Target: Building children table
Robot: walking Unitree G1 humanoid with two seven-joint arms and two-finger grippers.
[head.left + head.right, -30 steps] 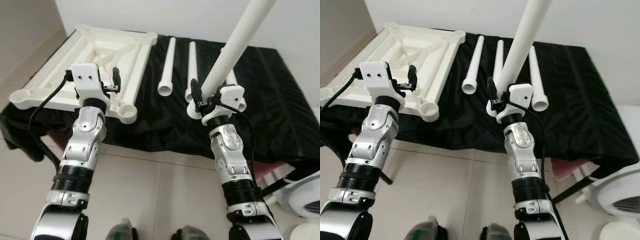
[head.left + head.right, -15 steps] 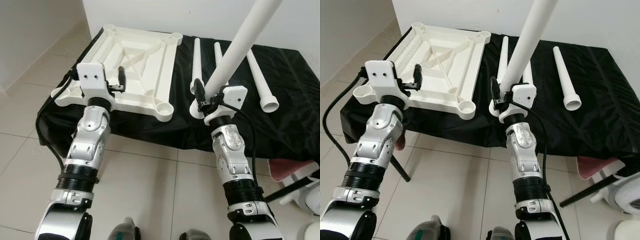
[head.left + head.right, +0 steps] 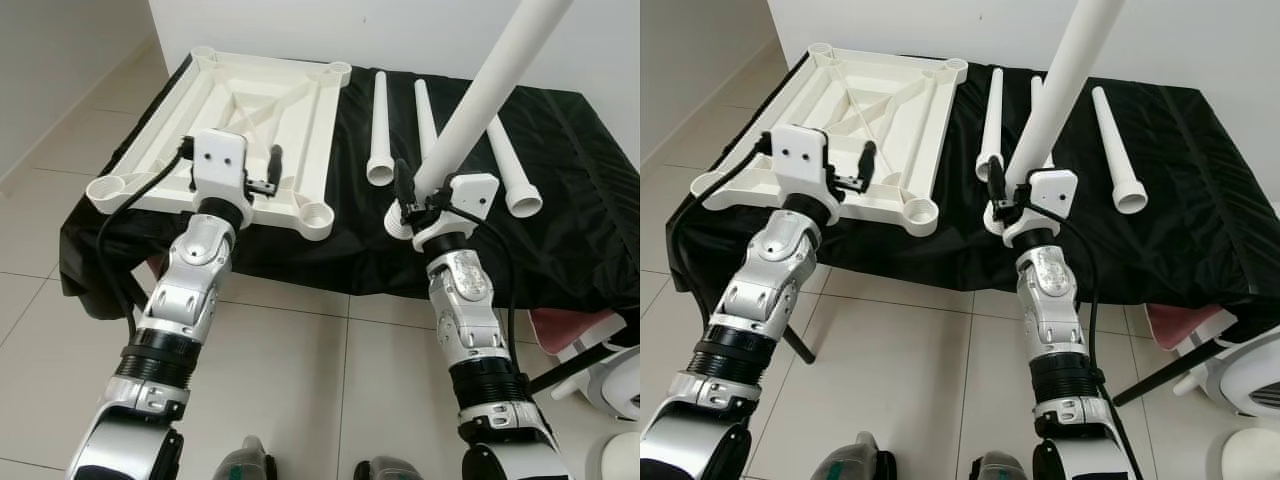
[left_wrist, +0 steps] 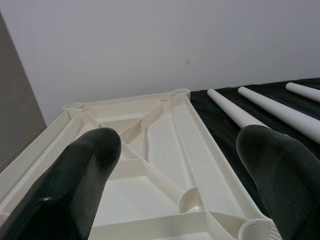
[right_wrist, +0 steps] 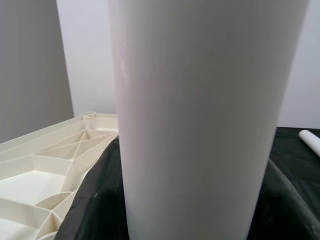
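A white plastic tabletop point(image 3: 250, 110) lies upside down on a black-draped table point(image 3: 350, 235), its round leg sockets at the corners. My right gripper point(image 3: 412, 195) is shut on a white table leg point(image 3: 490, 85), which stands tilted up and to the right, its wide end near the cloth's front edge. My left gripper point(image 3: 262, 175) is open and holds nothing, hovering over the tabletop's near edge beside the near right corner socket point(image 3: 317, 214). In the left wrist view the fingers point(image 4: 85, 165) frame the tabletop's ribs point(image 4: 150, 165). Three more white legs point(image 3: 380, 130) lie on the cloth behind.
The black cloth hangs over the table's front edge above a tiled floor point(image 3: 300, 360). A white wall point(image 3: 400, 30) stands close behind the table. A white appliance point(image 3: 620, 385) and a pink object point(image 3: 565, 325) sit low at the right.
The view has shifted as the robot moved. My left gripper now sits further right along the tabletop's near edge, closer to the corner socket. The right gripper still holds the leg.
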